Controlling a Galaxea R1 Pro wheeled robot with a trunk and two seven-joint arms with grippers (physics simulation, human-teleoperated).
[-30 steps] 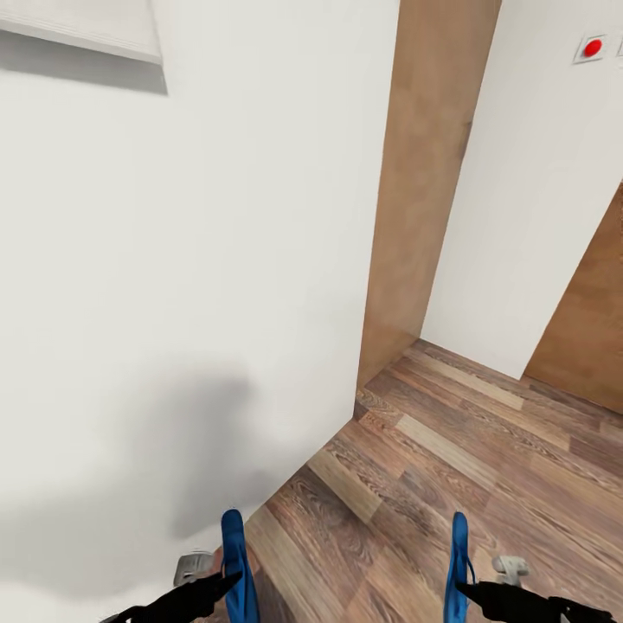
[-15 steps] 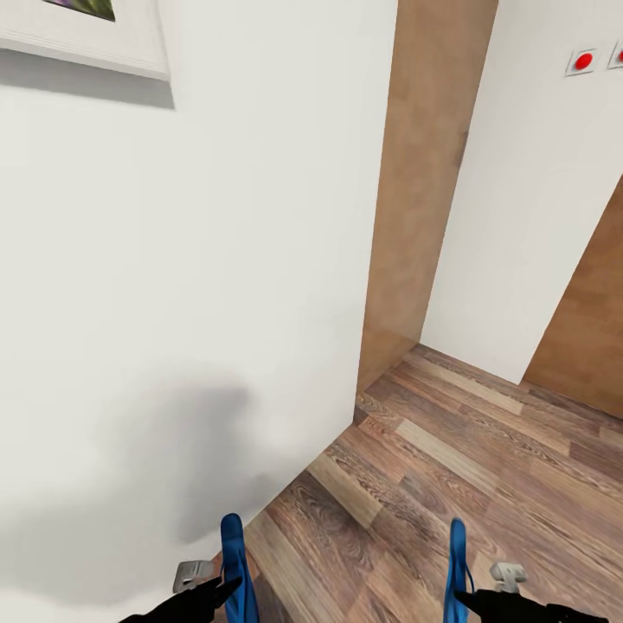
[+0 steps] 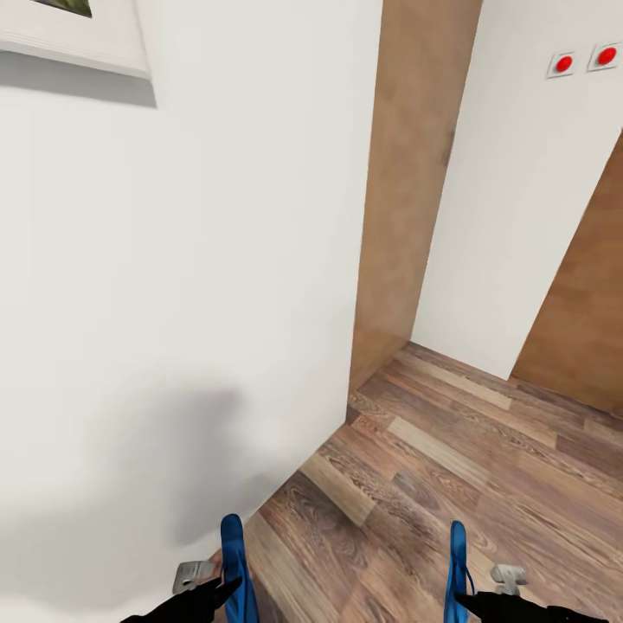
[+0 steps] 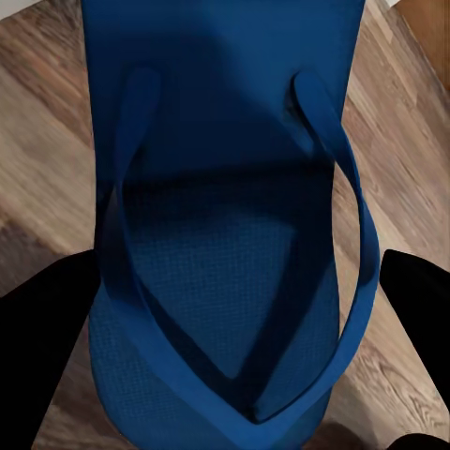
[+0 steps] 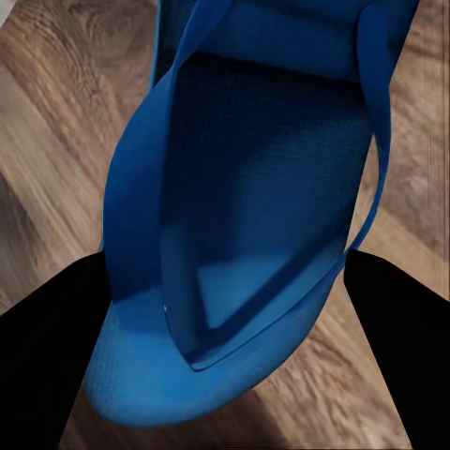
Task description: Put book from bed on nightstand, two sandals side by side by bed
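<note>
The view has swung slightly rightward along the white wall – so the robot is turning, bed not in sight – with left claw gripping one blue sandal, right claw gripping the other sandal

Between my left gripper's matt black fingers, the sandal looked like rubbery blue foam with a finely dimpled footbed and smooth straps. Below it, the floor was brown, grained wood plank. The wall ahead looked matt white.
</note>
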